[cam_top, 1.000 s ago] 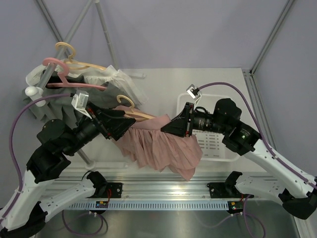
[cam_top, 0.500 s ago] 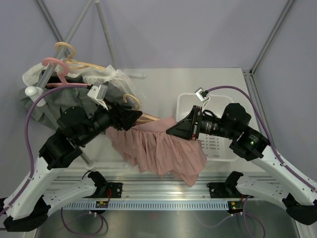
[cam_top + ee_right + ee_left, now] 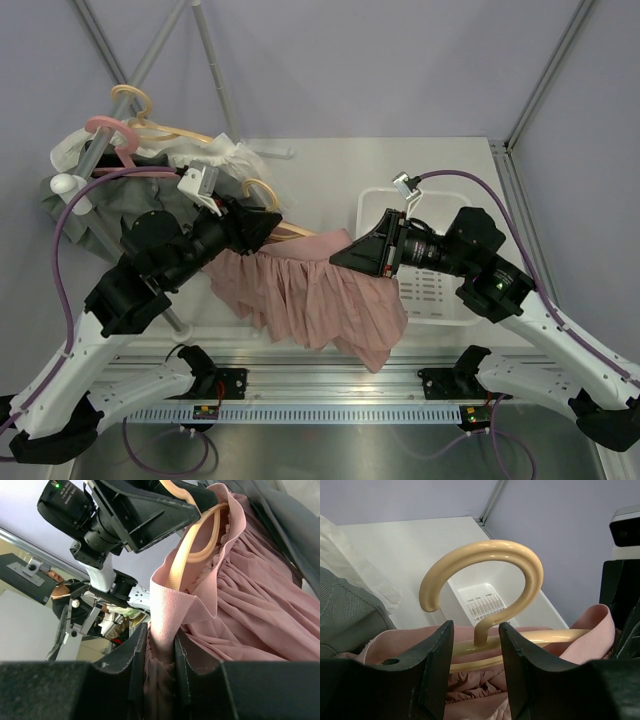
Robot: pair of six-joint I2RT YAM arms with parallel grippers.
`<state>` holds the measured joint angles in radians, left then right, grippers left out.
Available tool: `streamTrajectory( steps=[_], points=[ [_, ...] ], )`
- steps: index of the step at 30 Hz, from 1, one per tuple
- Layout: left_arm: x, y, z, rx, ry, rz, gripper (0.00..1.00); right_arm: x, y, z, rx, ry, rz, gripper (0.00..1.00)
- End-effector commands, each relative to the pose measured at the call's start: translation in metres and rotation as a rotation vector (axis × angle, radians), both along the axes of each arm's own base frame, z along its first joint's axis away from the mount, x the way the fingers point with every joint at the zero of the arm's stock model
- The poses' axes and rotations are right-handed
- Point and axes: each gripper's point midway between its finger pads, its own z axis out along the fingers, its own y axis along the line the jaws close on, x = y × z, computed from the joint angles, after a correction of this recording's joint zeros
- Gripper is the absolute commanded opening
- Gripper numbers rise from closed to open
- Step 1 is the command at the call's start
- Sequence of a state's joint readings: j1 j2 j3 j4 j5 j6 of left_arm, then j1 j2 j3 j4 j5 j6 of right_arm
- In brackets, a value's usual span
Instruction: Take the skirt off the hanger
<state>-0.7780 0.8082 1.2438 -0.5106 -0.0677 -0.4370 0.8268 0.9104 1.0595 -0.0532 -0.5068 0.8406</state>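
**Desk:** Overhead view: where is the skirt?

**Photographer:** The pink skirt (image 3: 320, 300) is strung between the two arms above the white tabletop (image 3: 330, 165), mid-scene, with its hem drooping toward the near edge. Its top edge is on a tan hanger (image 3: 295, 231). The left tool (image 3: 275, 222) meets the hanger from the left. The right tool (image 3: 335, 258) meets the skirt's right end. A white basket (image 3: 440, 310) sits on the right, partly under the right arm. At far left, a grey garment (image 3: 70, 215) and a pink hanger (image 3: 110, 130) hang on a rail.

**Desk:** Left wrist view: is that tool gripping?

**Photographer:** No. Its two black fingers (image 3: 435, 675) are spread, one on each side of the hanger's stem, with a gap showing on both sides. The hook (image 3: 485, 570) curls up between them. Pink cloth lies bunched below the hanger's bar, and the basket shows beyond on the tabletop.

**Desk:** Right wrist view?

**Photographer:** The right tool is pinching the skirt. The waistband (image 3: 167, 607) runs down between its pressed fingers (image 3: 137, 660), pulled taut. The hanger's arm is inside the waistband's opening, and the pleats fall away to the right. The left arm's black housing fills the far upper part of the view.
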Motion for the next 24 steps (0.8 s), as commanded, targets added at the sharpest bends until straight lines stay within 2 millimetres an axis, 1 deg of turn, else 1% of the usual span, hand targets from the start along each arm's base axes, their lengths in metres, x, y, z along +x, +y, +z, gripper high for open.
streamTrajectory(
  steps=[1, 3, 4, 7, 8, 9, 12, 13, 14, 15, 16, 17, 18, 19, 20, 21, 22, 23, 24],
  points=[
    [0.010, -0.004, 0.015, -0.039, -0.053, 0.021, 0.39, -0.009, -0.007, 0.047, 0.153, -0.098, 0.020, 0.00],
    [0.011, -0.007, 0.014, -0.039, -0.049, 0.018, 0.35, -0.010, -0.008, 0.047, 0.155, -0.100, 0.025, 0.00],
    [0.012, -0.010, 0.013, -0.039, -0.051, 0.006, 0.28, -0.011, -0.008, 0.047, 0.155, -0.098, 0.028, 0.00],
    [0.011, -0.015, 0.014, -0.050, -0.054, -0.015, 0.13, -0.012, -0.007, 0.045, 0.150, -0.092, 0.039, 0.00],
    [0.011, -0.016, 0.014, -0.050, -0.052, -0.018, 0.03, -0.013, -0.008, 0.045, 0.153, -0.094, 0.039, 0.00],
    [0.011, -0.018, 0.014, -0.058, -0.053, -0.024, 0.00, -0.014, -0.007, 0.043, 0.150, -0.088, 0.044, 0.00],
    [0.011, -0.015, 0.015, -0.064, -0.055, -0.012, 0.00, -0.013, -0.006, 0.038, 0.132, -0.077, 0.048, 0.00],
    [0.011, -0.014, 0.016, -0.071, -0.058, -0.006, 0.00, -0.013, -0.006, 0.034, 0.105, -0.063, 0.044, 0.05],
    [0.013, -0.011, 0.016, -0.071, -0.059, 0.011, 0.00, -0.010, -0.006, 0.029, 0.075, -0.075, 0.032, 0.20],
    [0.014, -0.010, 0.016, -0.071, -0.054, 0.025, 0.00, -0.009, -0.007, 0.022, 0.038, -0.063, 0.023, 0.54],
    [0.015, -0.007, 0.016, -0.066, -0.047, 0.039, 0.00, -0.006, -0.010, 0.015, -0.012, -0.060, -0.004, 0.65],
    [0.016, -0.007, 0.015, -0.058, -0.047, 0.043, 0.00, -0.005, -0.014, 0.012, -0.033, -0.064, -0.022, 0.71],
    [0.016, -0.005, 0.022, -0.059, -0.054, 0.051, 0.00, -0.004, -0.017, 0.008, -0.055, -0.063, -0.042, 0.78],
    [0.020, -0.007, 0.016, -0.041, -0.030, 0.059, 0.00, 0.001, -0.022, -0.001, -0.106, -0.064, -0.086, 0.88],
    [0.021, -0.009, 0.019, -0.037, -0.031, 0.056, 0.00, 0.001, -0.029, -0.003, -0.124, -0.076, -0.109, 0.92],
    [0.022, -0.010, 0.020, -0.030, -0.031, 0.057, 0.00, 0.001, -0.032, -0.006, -0.146, -0.082, -0.120, 0.94],
    [0.024, -0.012, 0.023, -0.023, -0.029, 0.060, 0.00, 0.003, -0.039, -0.015, -0.194, -0.085, -0.148, 0.96],
    [0.025, -0.012, 0.025, -0.019, -0.030, 0.064, 0.00, 0.001, -0.045, -0.018, -0.212, -0.092, -0.164, 0.96],
    [0.025, -0.013, 0.029, -0.021, -0.038, 0.061, 0.00, -0.001, -0.051, -0.028, -0.258, -0.076, -0.173, 0.96]
  ],
)
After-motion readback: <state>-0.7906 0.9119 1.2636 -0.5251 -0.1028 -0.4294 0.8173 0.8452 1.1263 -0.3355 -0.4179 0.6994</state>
